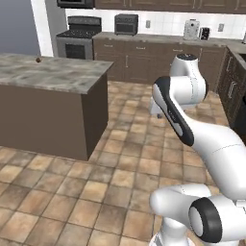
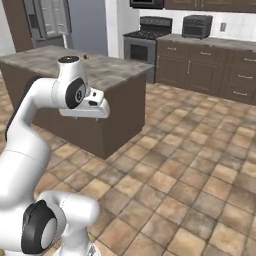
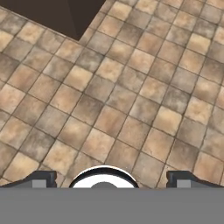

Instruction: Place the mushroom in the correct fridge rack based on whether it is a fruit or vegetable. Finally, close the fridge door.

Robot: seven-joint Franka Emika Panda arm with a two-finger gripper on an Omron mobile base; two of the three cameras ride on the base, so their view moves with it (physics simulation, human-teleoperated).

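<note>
The mushroom (image 1: 38,60) is a tiny brown speck on the far part of the kitchen island's grey stone top (image 1: 53,74), and it also shows just past my arm's upper joint (image 2: 86,56). My gripper (image 3: 111,179) hangs over the tiled floor beside the island, well short of the mushroom. It points down, open, with its fingertips (image 3: 41,178) set wide apart and nothing between them. The grey fridge (image 2: 47,20) stands beyond the island at the far left. Its racks cannot be made out.
The island's dark side panel (image 1: 93,115) is close on my left, and its corner (image 3: 57,15) reaches into the hand view. A stove (image 1: 79,36), a toaster oven (image 1: 126,24) and brown cabinets (image 1: 144,60) line the back wall. Open tiled floor (image 2: 190,165) lies to the right.
</note>
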